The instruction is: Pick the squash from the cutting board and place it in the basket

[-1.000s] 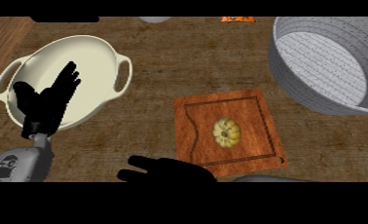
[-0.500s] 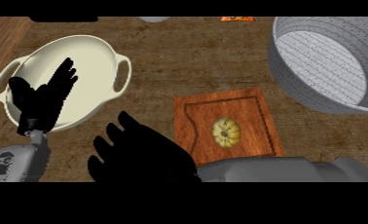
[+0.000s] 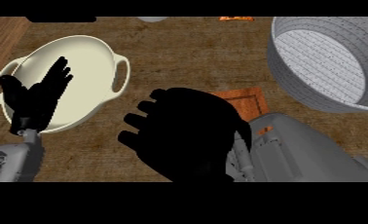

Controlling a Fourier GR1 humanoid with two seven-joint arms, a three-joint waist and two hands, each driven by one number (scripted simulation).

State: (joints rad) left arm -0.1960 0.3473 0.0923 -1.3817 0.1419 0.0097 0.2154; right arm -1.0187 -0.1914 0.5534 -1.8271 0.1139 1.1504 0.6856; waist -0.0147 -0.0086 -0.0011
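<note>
My right hand (image 3: 187, 135) fills the middle of the head view, raised high over the counter with its fingers spread to the left, open and holding nothing. It and its grey forearm (image 3: 302, 152) cover most of the wooden cutting board (image 3: 244, 99); only the board's far corner shows. The squash is hidden behind them. The grey woven basket (image 3: 287, 79) stands at the far right, beyond the board. My left hand (image 3: 39, 99) rests open, fingers up, at the left edge.
A cream two-handled bowl (image 3: 86, 67) sits at the left, partly under my left hand. Small objects line the far edge: an orange one (image 3: 236, 18), a grey one (image 3: 151, 19) and a dark one (image 3: 61, 19).
My right hand has risen and swung right over the cutting board, now hiding the squash that showed before. The left hand has drifted slightly left.
</note>
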